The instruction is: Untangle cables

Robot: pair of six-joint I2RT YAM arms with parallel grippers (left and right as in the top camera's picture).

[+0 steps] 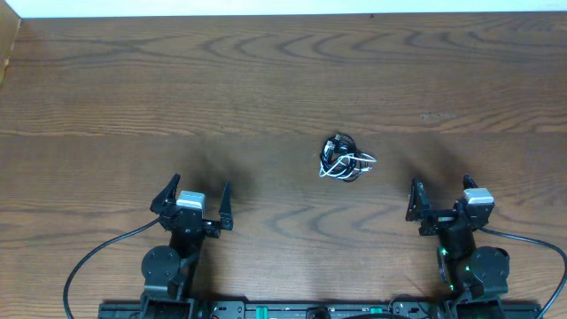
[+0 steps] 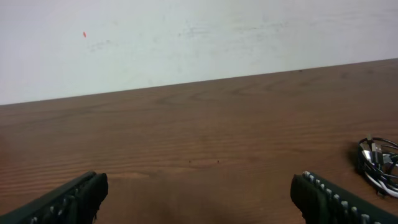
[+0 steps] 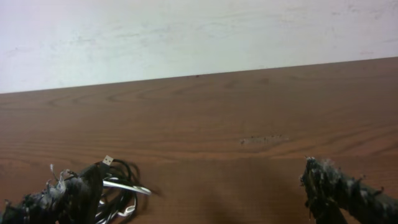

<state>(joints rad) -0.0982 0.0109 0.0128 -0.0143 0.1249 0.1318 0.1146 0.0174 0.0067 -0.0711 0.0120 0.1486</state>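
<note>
Wood-grain table (image 1: 266, 89) meets a white wall (image 2: 186, 37) at the far side. At the left front, the left gripper (image 1: 200, 183) sits with fingers spread wide, holding nothing. The cables (image 1: 341, 159), one white among black, lie wadded right of centre, apart from the right gripper (image 1: 440, 182), which is likewise wide open and empty.

1. The bench (image 1: 266, 80) is surfaced in dark brown wood, and a wavy grain is seen running along its length.
2. A pale scuff (image 1: 438, 115) is shown on the bench top, toward the right.
3. The far edge of the bench is met by a white wall (image 2: 186, 37), on which faint grey smudges are visible.
4. A small red mark (image 2: 84, 34) is carried by the wall.
5. A lighter wooden edge (image 1: 7, 44) is shown at the upper left corner of the overhead view.
6. The scene is lit evenly.
</note>
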